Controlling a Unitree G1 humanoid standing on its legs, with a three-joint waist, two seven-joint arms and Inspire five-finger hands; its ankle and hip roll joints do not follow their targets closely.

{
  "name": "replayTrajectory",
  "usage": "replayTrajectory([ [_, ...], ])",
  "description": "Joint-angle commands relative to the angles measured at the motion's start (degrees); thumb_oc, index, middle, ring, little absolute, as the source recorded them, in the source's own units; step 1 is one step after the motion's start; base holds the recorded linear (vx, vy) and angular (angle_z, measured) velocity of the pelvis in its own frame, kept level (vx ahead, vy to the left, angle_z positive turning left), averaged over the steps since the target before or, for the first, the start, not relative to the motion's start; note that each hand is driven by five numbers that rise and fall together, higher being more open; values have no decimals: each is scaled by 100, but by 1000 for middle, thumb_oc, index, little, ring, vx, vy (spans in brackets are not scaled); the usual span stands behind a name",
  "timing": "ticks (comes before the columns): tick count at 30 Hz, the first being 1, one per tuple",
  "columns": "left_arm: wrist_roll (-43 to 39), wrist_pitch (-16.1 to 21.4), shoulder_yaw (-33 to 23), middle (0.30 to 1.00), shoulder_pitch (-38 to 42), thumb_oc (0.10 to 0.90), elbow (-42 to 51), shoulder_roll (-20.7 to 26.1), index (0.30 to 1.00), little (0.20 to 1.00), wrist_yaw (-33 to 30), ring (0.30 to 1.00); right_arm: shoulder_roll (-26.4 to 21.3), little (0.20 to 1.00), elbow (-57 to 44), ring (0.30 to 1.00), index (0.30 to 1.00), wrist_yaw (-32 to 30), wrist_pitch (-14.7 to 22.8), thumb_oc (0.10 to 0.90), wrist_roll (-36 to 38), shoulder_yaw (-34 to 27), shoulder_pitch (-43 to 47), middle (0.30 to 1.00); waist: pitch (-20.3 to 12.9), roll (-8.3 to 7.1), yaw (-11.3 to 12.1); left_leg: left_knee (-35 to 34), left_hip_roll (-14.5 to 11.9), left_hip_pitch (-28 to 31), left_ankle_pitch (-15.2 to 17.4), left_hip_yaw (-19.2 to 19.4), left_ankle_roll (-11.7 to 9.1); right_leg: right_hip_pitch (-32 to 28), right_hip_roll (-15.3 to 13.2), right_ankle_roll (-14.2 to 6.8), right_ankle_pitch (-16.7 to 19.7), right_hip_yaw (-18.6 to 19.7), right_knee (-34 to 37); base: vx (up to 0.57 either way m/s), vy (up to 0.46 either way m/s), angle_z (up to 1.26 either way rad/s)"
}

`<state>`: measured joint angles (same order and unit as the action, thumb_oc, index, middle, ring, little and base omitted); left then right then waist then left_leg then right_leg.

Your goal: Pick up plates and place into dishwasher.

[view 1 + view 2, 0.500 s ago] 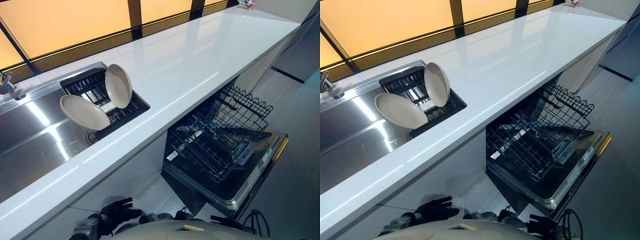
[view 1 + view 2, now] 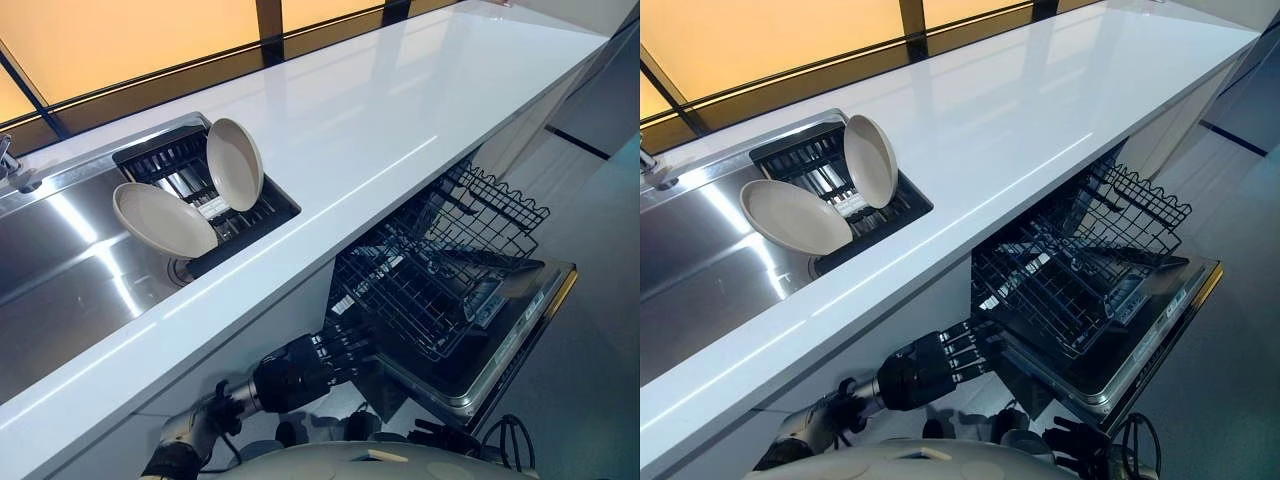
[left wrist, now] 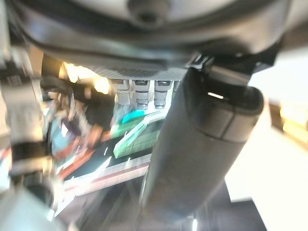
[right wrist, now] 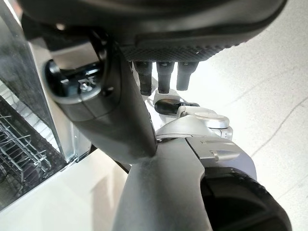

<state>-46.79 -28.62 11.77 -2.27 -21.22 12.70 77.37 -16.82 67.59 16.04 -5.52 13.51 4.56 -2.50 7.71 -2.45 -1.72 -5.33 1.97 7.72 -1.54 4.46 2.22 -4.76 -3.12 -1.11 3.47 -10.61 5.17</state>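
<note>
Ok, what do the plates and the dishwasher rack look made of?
The tilted plate and upright plate: matte beige, probably ceramic or melamine; little glare. The dishwasher rack: dark coated wire, judging by its thin open grid.

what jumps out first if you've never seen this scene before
An upright plate and a leaning plate, both beige, sit in a black drying rack at the steel sink, at the left of the white counter. Below the counter at the right, the dishwasher is open with its wire rack pulled out. The left robot hand is open just before that rack, holding nothing.
</note>
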Motion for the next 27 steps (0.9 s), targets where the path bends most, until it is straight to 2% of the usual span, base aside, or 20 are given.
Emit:
replayTrajectory([
  [1, -2379, -413, 445, 900, 677, 800, 1384, -455, 900, 900, 309, 900, 175, 900, 351, 900, 900, 297, 196, 800, 96, 237, 392, 900, 29, 250, -6, 33, 86, 9, 679, 150, 11, 46, 241, -320, -644, 70, -583, 11, 8, -15],
  [3, -3574, -140, 628, 900, 923, 800, 2106, -461, 900, 900, -513, 900, 205, 900, 392, 900, 900, 251, 205, 800, 127, 352, 428, 900, 7, 253, -49, 33, 91, 14, 697, 182, 8, 25, 251, -316, -653, 101, -551, 11, 15, -11],
  [4, -4088, 141, 676, 900, 1056, 800, 2433, -427, 900, 900, -1029, 900, 226, 900, 391, 900, 900, 218, 191, 800, 139, 399, 439, 900, -3, 258, -65, 33, 97, 16, 698, 183, 10, 20, 259, -318, -653, 117, -547, 9, 19, -4],
  [5, -4358, 546, 673, 900, 1164, 800, 2720, -422, 900, 900, -1565, 900, 249, 900, 390, 900, 900, 179, 180, 800, 167, 453, 445, 900, -10, 261, -74, 33, 103, 22, 703, 181, 17, 13, 264, -316, -661, 132, -547, 0, 0, 0],
  [7, -4293, 1813, 574, 900, 1353, 800, 3155, -381, 900, 900, -2575, 900, 291, 900, 356, 900, 900, 103, 173, 800, 217, 529, 419, 900, -17, 262, -83, 33, 117, 30, 707, 179, 31, 3, 269, -313, -664, 141, -544, 0, 0, 0],
  [8, -4007, 2430, 476, 900, 1422, 800, 3277, -294, 900, 900, -2925, 900, 311, 900, 338, 900, 900, 66, 190, 800, 231, 556, 387, 900, -1, 265, -88, 33, 124, 49, 707, 167, 40, -13, 271, -312, -676, 135, -555, 0, 0, 0],
  [10, -2823, 4161, 214, 900, 1517, 800, 3425, 37, 900, 900, -3597, 900, 320, 900, 284, 900, 900, 7, 231, 800, 274, 558, 285, 900, 0, 280, -70, 33, 134, 44, 692, 141, 46, -20, 270, -312, -682, 104, -558, 0, 0, 0],
  [11, -1524, 5342, 56, 900, 1510, 800, 3461, 280, 900, 900, -4344, 900, 305, 900, 201, 900, 900, -20, 232, 800, 283, 538, 196, 900, -3, 298, -58, 33, 143, 34, 679, 115, 45, -15, 268, -314, -686, 84, -563, 0, 0, 0],
  [12, -205, 6191, -130, 900, 1494, 800, 3487, 561, 900, 900, -5517, 900, 287, 900, 97, 900, 900, -46, 233, 800, 265, 505, 82, 900, -1, 316, -43, 33, 161, 33, 672, 70, 54, -32, 262, -323, -688, 47, -547, -15, 33, 0],
  [13, 1041, 6619, -304, 900, 1495, 800, 3476, 810, 900, 900, -6565, 900, 282, 900, 47, 900, 900, -71, 261, 800, 283, 494, -7, 900, -21, 329, -20, 33, 181, 11, 659, 29, 67, -31, 259, -326, -680, 19, -521, 2, 29, 4],
  [14, 3180, 6759, -610, 900, 1517, 800, 3406, 1164, 900, 900, -8317, 900, 301, 900, 49, 900, 900, -106, 358, 800, 333, 505, -129, 900, -30, 330, 6, 33, 213, 38, 674, -38, 95, -87, 257, -328, -718, -27, -503, 12, 13, 11],
  [15, 4254, 6670, -840, 900, 1541, 800, 3329, 1415, 900, 900, -9143, 900, 315, 900, 91, 900, 900, -114, 446, 800, 351, 502, -196, 900, -63, 322, 26, 33, 233, 33, 683, -69, 114, -98, 256, -325, -739, -54, -494, 23, 1, 20],
  [16, 5011, 6451, -1153, 900, 1559, 800, 3273, 1676, 900, 900, -9590, 900, 322, 900, 161, 900, 900, -93, 541, 800, 373, 481, -251, 900, -106, 306, 53, 33, 251, 26, 691, -86, 123, -106, 260, -321, -760, -77, -487, 7, -6, 20],
  [17, 5009, 6480, -1205, 900, 1561, 800, 3276, 1708, 900, 900, -9699, 900, 323, 900, 175, 900, 900, -88, 555, 800, 379, 477, -254, 900, -123, 302, 56, 33, 254, 3, 674, -87, 123, -88, 259, -318, -744, -82, -479, 10, -13, 23],
  [18, 6054, 6044, -1464, 900, 1572, 800, 3258, 1986, 900, 900, -10204, 900, 318, 900, 235, 900, 900, -56, 612, 800, 393, 440, -286, 900, -167, 284, 82, 33, 265, -8, 674, -97, 125, -93, 265, -314, -752, -94, -469, 12, -15, 19],
  [19, 6671, 5728, -1631, 900, 1584, 800, 3213, 2266, 900, 900, -10533, 900, 310, 900, 277, 900, 900, -35, 635, 800, 379, 397, -296, 900, -210, 280, 105, 33, 275, -20, 671, -112, 127, -91, 273, -312, -751, -97, -456, 29, -18, 14],
  [21, 7282, 5069, -2030, 900, 1588, 800, 3152, 2842, 900, 900, -10643, 900, 277, 900, 362, 900, 900, 30, 672, 800, 359, 305, -301, 900, -271, 278, 145, 33, 286, -27, 662, -123, 110, -101, 281, -308, -752, -112, -434, 39, -11, 9],
  [23, 7549, 4736, -2177, 900, 1547, 800, 3083, 3094, 900, 900, -10609, 900, 267, 900, 365, 900, 900, 37, 661, 800, 329, 270, -302, 900, -298, 289, 157, 33, 293, -30, 652, -130, 102, -104, 288, -307, -745, -110, -421, 31, 6, 11],
  [24, 7761, 4373, -2394, 900, 1458, 800, 2922, 3466, 900, 900, -10503, 900, 243, 900, 346, 900, 900, 14, 622, 800, 290, 243, -304, 900, -318, 320, 178, 33, 297, -34, 640, -132, 91, -110, 292, -304, -739, -106, -404, 23, 22, 12],
  [27, 7995, 3924, -2687, 900, 1246, 800, 2520, 4073, 900, 900, -10479, 900, 191, 900, 275, 900, 900, -28, 509, 800, 209, 208, -295, 900, -326, 372, 214, 33, 307, -32, 629, -164, 89, -119, 291, -300, -738, -88, -391, 14, 20, 2],
])
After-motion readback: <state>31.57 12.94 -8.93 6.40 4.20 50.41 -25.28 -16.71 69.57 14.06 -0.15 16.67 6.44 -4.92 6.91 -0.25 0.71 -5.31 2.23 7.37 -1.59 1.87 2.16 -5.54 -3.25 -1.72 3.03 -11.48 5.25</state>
